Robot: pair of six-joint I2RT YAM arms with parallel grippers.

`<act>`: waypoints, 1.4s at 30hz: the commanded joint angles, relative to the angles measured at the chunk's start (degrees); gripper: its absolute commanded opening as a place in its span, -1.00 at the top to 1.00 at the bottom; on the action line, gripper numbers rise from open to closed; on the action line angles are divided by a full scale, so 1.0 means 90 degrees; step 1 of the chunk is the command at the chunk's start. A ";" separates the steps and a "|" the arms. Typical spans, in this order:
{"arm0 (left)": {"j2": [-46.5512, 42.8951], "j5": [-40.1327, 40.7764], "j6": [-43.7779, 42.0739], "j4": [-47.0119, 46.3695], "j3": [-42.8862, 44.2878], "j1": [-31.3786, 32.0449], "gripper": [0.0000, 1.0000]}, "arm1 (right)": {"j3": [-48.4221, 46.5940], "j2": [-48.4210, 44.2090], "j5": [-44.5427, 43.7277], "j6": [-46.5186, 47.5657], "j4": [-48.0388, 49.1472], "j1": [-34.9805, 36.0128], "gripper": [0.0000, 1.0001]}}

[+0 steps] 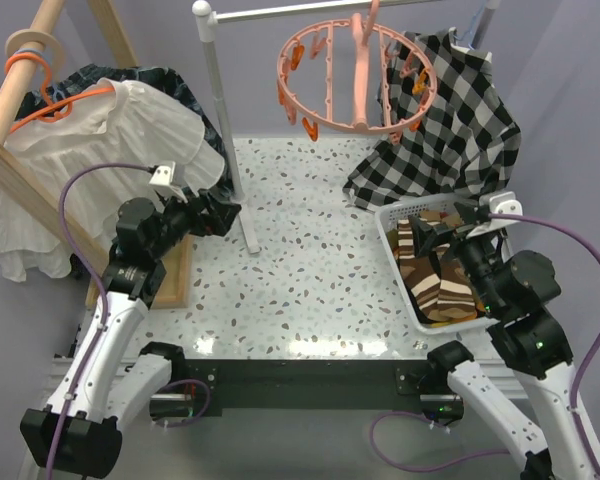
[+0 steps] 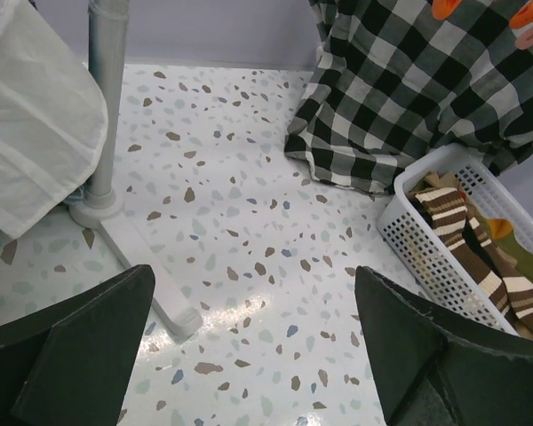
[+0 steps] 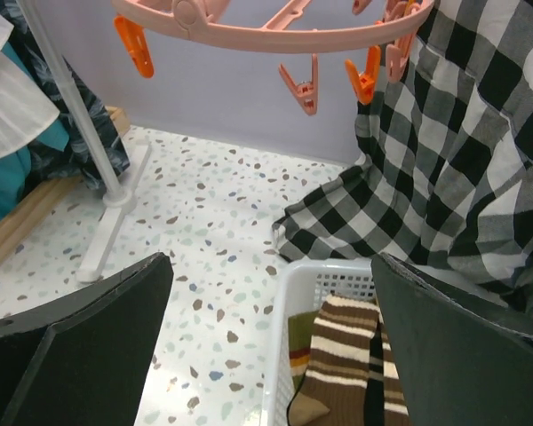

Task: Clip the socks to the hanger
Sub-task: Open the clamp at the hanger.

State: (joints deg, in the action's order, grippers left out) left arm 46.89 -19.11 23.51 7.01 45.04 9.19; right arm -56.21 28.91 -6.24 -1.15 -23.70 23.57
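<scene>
Brown striped socks lie in a white basket at the right; an olive sock lies beside them in the right wrist view. They also show in the left wrist view. The salmon-pink ring hanger with dangling clips hangs from a rail at the back, and its rim shows in the right wrist view. My right gripper is open and empty, well above the basket. My left gripper is open and empty at the left, over the table.
A black-and-white checked shirt hangs behind the basket. A white rail post with a foot stands at the middle left. A white blouse on an orange coat hanger hangs from a wooden rack at the left.
</scene>
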 commanded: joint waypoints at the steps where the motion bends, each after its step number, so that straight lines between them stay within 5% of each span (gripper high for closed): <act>1: 0.0355 -0.0327 -0.0024 -0.1029 0.0348 0.0043 -1.00 | 0.0326 0.0206 -0.0078 -0.0126 0.1069 0.0017 -0.97; 8: 0.0834 -0.0162 -0.0443 -0.1384 0.0426 0.0335 -1.00 | -0.0073 0.1316 -0.0059 -0.0292 0.1413 0.0018 -0.97; 17: 0.0990 0.0424 -0.0991 -0.1569 0.0396 0.1410 -1.00 | -0.0825 0.2851 0.1113 -0.0527 0.1706 0.0008 -0.97; 24: 0.1225 0.0571 -0.0884 -0.1861 0.0494 0.1723 -1.00 | -0.1146 0.3174 -0.0916 -0.0498 0.1755 0.0008 -0.97; 27: 0.1419 0.0552 -0.0747 -0.1960 0.0572 0.1723 -1.00 | -0.1303 0.3370 -0.1084 -0.0118 0.1794 -0.0089 -0.97; 34: 0.1908 0.0395 -0.0532 -0.1980 0.0884 0.1723 -1.00 | -0.1577 0.3975 0.0672 -0.0692 0.2057 -0.1211 -0.83; 42: 0.2397 0.0084 -0.0356 -0.2214 0.1128 0.1723 -1.00 | -0.1470 0.4522 0.2255 -0.0537 0.3014 -0.1506 -0.70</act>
State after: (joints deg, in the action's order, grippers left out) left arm 67.24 -15.88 18.63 -8.16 51.79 24.51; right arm -68.53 68.64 5.23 -6.02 -4.71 10.72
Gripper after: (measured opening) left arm 0.997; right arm 0.861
